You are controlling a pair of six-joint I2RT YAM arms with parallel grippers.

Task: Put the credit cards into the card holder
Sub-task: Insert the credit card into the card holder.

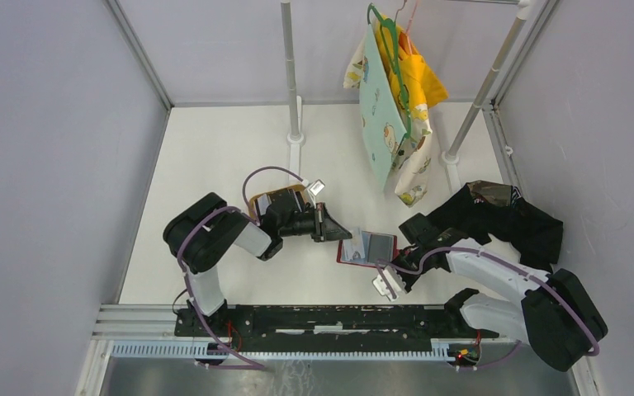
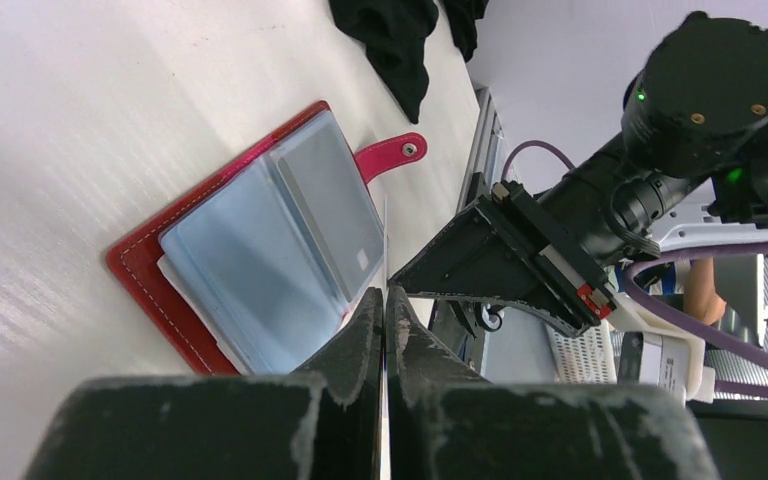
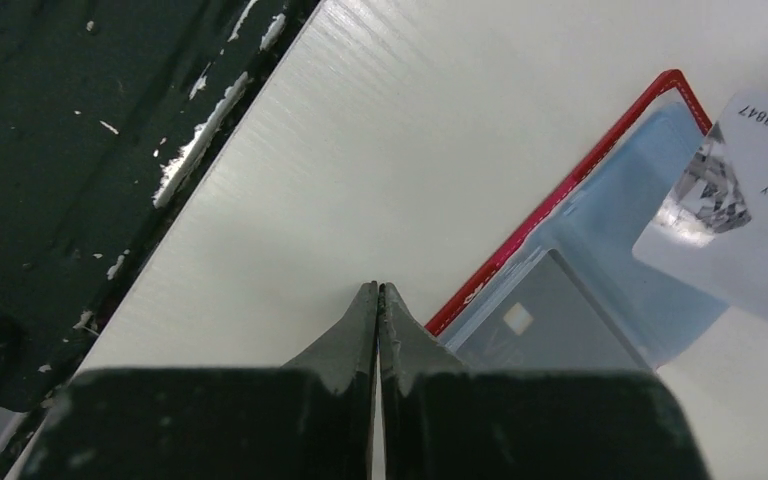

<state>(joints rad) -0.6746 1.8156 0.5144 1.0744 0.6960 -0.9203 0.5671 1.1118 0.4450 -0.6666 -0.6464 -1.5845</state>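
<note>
Red leather, the card holder [image 1: 367, 247] lies open midway along the counter's [image 1: 215, 165] near edge, a grey card [image 3: 560, 325] already sleeved. My left fingers [image 2: 360, 340] pinch a silvery card [image 3: 735, 230] over it. My right fingers [image 3: 355, 340], closed and empty, sit just beside its rim. I'd pin the cover there, then slide the card in flat.

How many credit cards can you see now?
2. A grey card sits in a card holder sleeve; a silvery card is pinched in the left gripper over it. More may be hidden.
</note>
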